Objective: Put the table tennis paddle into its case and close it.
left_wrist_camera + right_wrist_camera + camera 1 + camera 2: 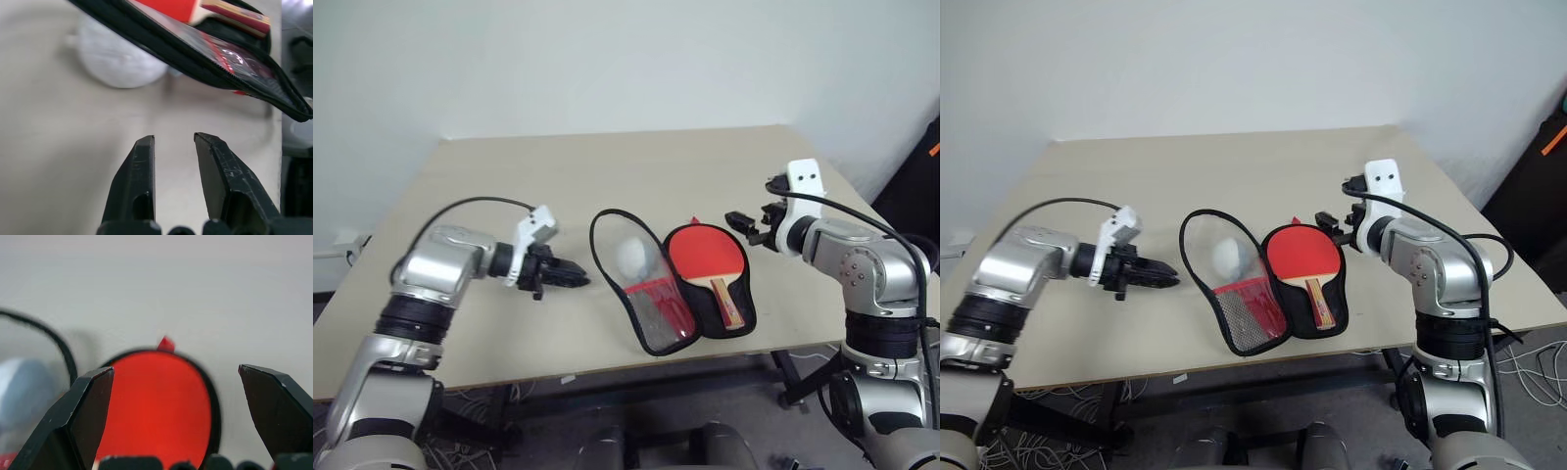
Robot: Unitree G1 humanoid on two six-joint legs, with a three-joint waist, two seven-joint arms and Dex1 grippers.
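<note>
Item: soft red paddle-shaped zip case (651, 294) with black lining and mesh, lying open near the front edge of the pale wooden surface (607, 166), its clear-panelled flap spread toward my left.

Item: table tennis paddle (710, 259), round red rubber blade, short light-brown wooden handle, resting in the case's right half. Long axis runs front to back: handle toward the front edge, blade toward the far edge.

Item: small white ball (631, 257), seen through the flap.

Item: my left jaws (570, 278), narrowly parted, holding nothing, just beside the flap's outer rim and pointing at it. Judged nearer for folding the flap over.

Item: my right jaws (744, 227), spread wide, empty, just beyond the blade.
</note>
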